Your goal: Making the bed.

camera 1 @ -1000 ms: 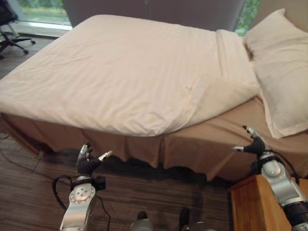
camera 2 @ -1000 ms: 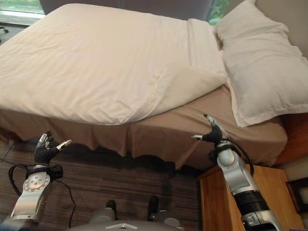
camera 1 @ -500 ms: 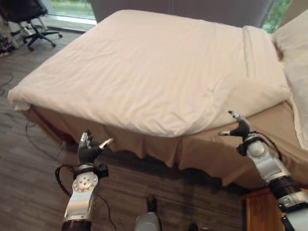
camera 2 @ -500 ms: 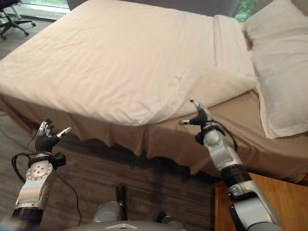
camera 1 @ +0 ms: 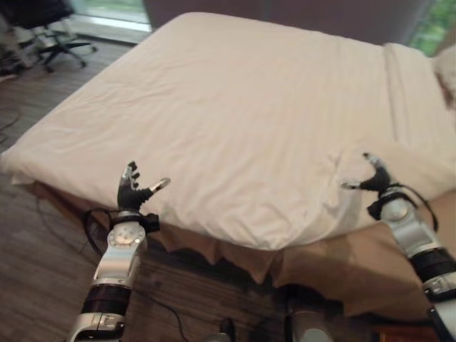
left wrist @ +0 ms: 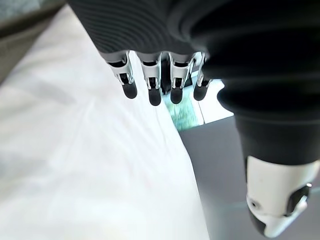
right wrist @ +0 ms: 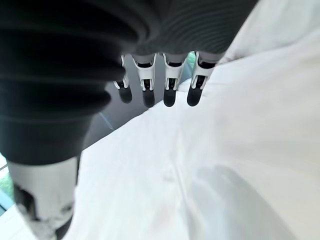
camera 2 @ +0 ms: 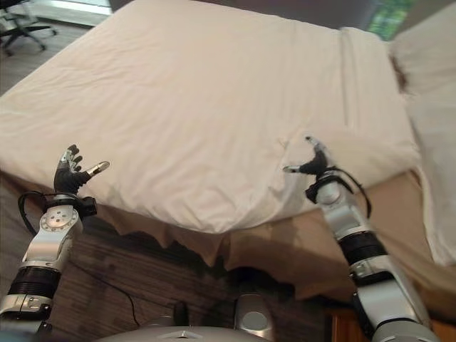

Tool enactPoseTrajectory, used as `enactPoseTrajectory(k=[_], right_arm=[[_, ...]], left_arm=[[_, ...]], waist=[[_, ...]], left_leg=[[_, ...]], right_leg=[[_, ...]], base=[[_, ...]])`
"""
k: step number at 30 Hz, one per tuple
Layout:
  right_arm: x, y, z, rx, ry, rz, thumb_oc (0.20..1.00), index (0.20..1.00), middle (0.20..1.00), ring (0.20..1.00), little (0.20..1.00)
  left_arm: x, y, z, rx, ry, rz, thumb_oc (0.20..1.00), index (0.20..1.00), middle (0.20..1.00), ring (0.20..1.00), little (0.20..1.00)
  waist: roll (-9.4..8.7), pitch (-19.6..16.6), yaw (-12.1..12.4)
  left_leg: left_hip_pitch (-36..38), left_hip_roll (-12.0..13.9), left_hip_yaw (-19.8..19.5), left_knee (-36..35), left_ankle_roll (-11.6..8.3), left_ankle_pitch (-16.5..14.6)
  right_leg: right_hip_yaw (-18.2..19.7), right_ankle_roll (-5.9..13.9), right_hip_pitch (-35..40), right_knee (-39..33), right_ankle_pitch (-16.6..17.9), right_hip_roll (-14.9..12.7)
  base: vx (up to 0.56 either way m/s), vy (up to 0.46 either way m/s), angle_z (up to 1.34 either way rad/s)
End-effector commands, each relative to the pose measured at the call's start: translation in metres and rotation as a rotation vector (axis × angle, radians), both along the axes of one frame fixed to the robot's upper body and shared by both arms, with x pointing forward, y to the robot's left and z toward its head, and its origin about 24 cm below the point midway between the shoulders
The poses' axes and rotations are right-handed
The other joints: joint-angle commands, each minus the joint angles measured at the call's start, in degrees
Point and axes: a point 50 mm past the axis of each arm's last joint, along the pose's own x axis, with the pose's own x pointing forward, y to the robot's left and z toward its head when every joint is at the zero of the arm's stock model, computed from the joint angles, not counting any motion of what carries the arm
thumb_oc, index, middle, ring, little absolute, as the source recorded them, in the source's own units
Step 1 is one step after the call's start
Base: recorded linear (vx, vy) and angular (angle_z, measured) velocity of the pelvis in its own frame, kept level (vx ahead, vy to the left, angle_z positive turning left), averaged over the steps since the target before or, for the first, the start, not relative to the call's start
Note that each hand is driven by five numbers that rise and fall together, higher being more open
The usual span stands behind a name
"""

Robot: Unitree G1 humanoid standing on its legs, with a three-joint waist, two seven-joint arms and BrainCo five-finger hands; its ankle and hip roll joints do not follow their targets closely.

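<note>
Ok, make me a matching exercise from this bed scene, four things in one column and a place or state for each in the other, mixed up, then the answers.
Things:
1. cream-white quilted duvet
2. tan bed skirt
3. black wheeled office chair
4. right hand

Places or states:
A. on the floor beyond the bed's far left corner
B. open, raised beside a folded-back duvet corner
C. spread across the top of the bed
D. hanging below the duvet edge

Pairs: 1-C, 2-D, 3-A, 4-B
</note>
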Motion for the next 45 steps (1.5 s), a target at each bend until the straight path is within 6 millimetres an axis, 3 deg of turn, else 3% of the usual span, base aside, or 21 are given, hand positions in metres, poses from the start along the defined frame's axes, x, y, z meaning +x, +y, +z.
enactPoseTrajectory(k=[1,3,5,7,12,19,22,23,27,28,32,38,40,41,43,45], right_arm=[[0.011,0.000,0.050,-0.190,-0.165,-0.011,1.000,1.000,1.000,1.000,1.000],[0.010,-0.006,0.051,-0.226,-0.167,-0.036,1.000,1.000,1.000,1.000,1.000],[0.013,-0.021,0.078,-0.536,-0.148,-0.096,1.000,1.000,1.000,1.000,1.000],[0.020,-0.022,0.082,-0.629,-0.116,-0.117,1.000,1.000,1.000,1.000,1.000],[0.033,-0.023,0.090,-0.619,-0.092,-0.166,1.000,1.000,1.000,1.000,1.000],[0.048,-0.011,0.093,-0.577,-0.092,-0.179,1.000,1.000,1.000,1.000,1.000],[0.051,-0.016,0.092,-0.563,-0.064,-0.225,1.000,1.000,1.000,1.000,1.000],[0.052,-0.018,0.088,-0.564,-0.041,-0.234,0.915,0.915,0.915,0.915,0.915],[0.052,-0.018,0.089,-0.565,-0.043,-0.234,0.915,0.915,0.915,0.915,0.915],[0.049,-0.030,0.071,-0.533,0.042,-0.292,0.200,0.200,0.200,0.200,0.200],[0.051,-0.018,0.065,-0.518,0.039,-0.242,0.200,0.200,0.200,0.200,0.200],[0.048,-0.006,0.057,-0.431,-0.017,-0.168,0.200,0.200,0.200,0.200,0.200],[0.043,-0.008,0.052,-0.391,-0.023,-0.159,0.200,0.200,0.200,0.200,0.200],[0.028,-0.015,0.036,-0.343,-0.030,-0.155,0.200,0.200,0.200,0.200,0.200],[0.015,-0.024,0.019,-0.329,0.006,-0.167,0.200,0.200,0.200,0.200,0.200],[0.005,-0.036,0.015,-0.317,0.012,-0.194,0.200,0.200,0.200,0.200,0.200]], left_arm=[[0.004,-0.011,0.033,0.034,-0.163,-0.090,1.000,1.000,1.000,1.000,1.000],[-0.001,-0.012,0.021,0.021,-0.128,-0.076,1.000,1.000,1.000,1.000,1.000],[-0.005,-0.007,0.014,0.008,-0.101,-0.048,1.000,1.000,1.000,1.000,1.000],[-0.002,-0.009,0.009,-0.027,-0.094,-0.040,1.000,1.000,1.000,1.000,1.000],[0.017,-0.019,0.012,-0.039,-0.097,-0.057,1.000,1.000,1.000,1.000,1.000],[0.043,-0.034,0.032,-0.018,-0.144,-0.088,1.000,1.000,1.000,1.000,1.000],[0.059,-0.042,0.043,-0.002,-0.161,-0.102,1.000,1.000,1.000,1.000,1.000],[0.064,-0.047,0.046,0.006,-0.163,-0.113,1.000,1.000,1.000,1.000,1.000],[0.064,-0.048,0.047,0.006,-0.165,-0.113,1.000,1.000,1.000,1.000,1.000],[0.076,-0.061,0.053,0.005,-0.164,-0.142,1.000,1.000,1.000,1.000,1.000],[0.073,-0.061,0.045,0.010,-0.139,-0.139,1.000,1.000,1.000,1.000,1.000],[0.061,-0.056,0.030,-0.008,-0.111,-0.123,1.000,1.000,1.000,1.000,1.000],[0.055,-0.054,0.024,-0.023,-0.102,-0.114,1.000,1.000,1.000,1.000,1.000],[0.037,-0.045,0.005,-0.051,-0.060,-0.094,1.000,1.000,1.000,1.000,1.000],[0.022,-0.040,-0.009,-0.051,-0.012,-0.092,1.000,1.000,1.000,1.000,1.000],[0.011,-0.032,-0.018,-0.062,0.020,-0.073,1.000,1.000,1.000,1.000,1.000]], waist=[[-1.77,-3.1,-1.9],[-1.18,-3.7,-2.1],[-0.71,-4.3,-1.6],[-0.35,-4.1,-1.5],[0.98,-3.4,-2.3],[2.93,-1.8,-2.6],[4.35,-1.0,-3.0],[4.83,-0.7,-3.0],[4.90,-0.9,-3.0],[6.58,-0.9,-3.6],[6.86,-1.1,-4.1],[5.69,-2.5,-5.3],[5.22,-2.9,-5.6],[4.18,-3.9,-6.0],[3.49,-4.7,-5.9],[3.08,-5.2,-6.0]], left_leg=[[-5.3,3.2,2.9,0.6,-1.73,1.8],[-5.8,3.9,2.2,0.6,-2.23,2.1],[-6.9,5.2,2.2,0.6,-3.58,2.9],[-8.0,5.7,1.9,0.6,-4.45,3.7],[-11.1,6.5,1.6,0.6,-5.66,5.1],[-16.5,7.0,1.1,0.6,-6.90,7.2],[-20.3,7.0,1.1,0.6,-7.53,8.5],[-21.2,6.9,1.1,0.6,-7.65,8.9],[-21.4,6.9,1.0,0.6,-7.66,8.9],[-22.8,6.9,1.9,0.6,-7.89,9.4],[-20.4,6.8,2.1,0.6,-7.39,8.7],[-15.9,6.6,3.0,0.6,-6.27,6.6],[-14.8,6.5,3.3,0.6,-5.94,6.0],[-12.3,6.3,3.8,0.6,-5.15,4.7],[-11.3,6.1,4.1,0.6,-4.63,4.0],[-10.5,5.9,4.4,0.6,-4.31,3.7]], right_leg=[[-1.0,2.64,0.3,1.1,-6.9,-2.2],[-2.2,2.27,1.2,1.1,-8.0,-1.9],[-3.3,2.20,1.6,1.1,-9.1,-1.5],[-4.1,1.90,1.7,1.1,-9.5,-1.4],[-4.8,1.51,0.1,1.1,-9.9,-1.1],[-5.4,1.45,-4.5,1.1,-9.4,-0.9],[-5.5,1.42,-8.0,1.1,-8.7,-0.9],[-5.6,1.49,-8.7,1.1,-8.6,-1.0],[-5.7,1.48,-8.9,1.1,-8.6,-1.0],[-5.8,1.70,-10.4,1.1,-8.7,-1.3],[-5.3,1.63,-8.0,1.1,-9.2,-1.1],[-4.8,1.76,-4.4,1.1,-9.5,-1.6],[-4.5,1.80,-3.7,1.1,-9.5,-1.7],[-3.8,1.89,-2.0,1.1,-9.6,-1.8],[-3.1,1.96,-1.5,1.1,-9.5,-1.8],[-2.6,1.99,-1.2,1.1,-9.4,-1.8]], base=[[0.19,-0.187,0.83],[0.15,-0.164,0.65],[0.16,-0.210,0.19],[0.07,-0.172,0.07],[0.00,-0.106,0.09],[-0.06,-0.088,0.02],[-0.07,-0.093,0.02],[-0.02,-0.060,0.07],[0.00,-0.025,0.01],[0.01,-0.073,0.01],[0.03,-0.005,0.06],[0.03,0.029,-0.01],[0.04,0.091,-0.03],[0.01,0.115,-0.12],[0.01,0.104,-0.15],[-0.01,0.068,-0.29]])
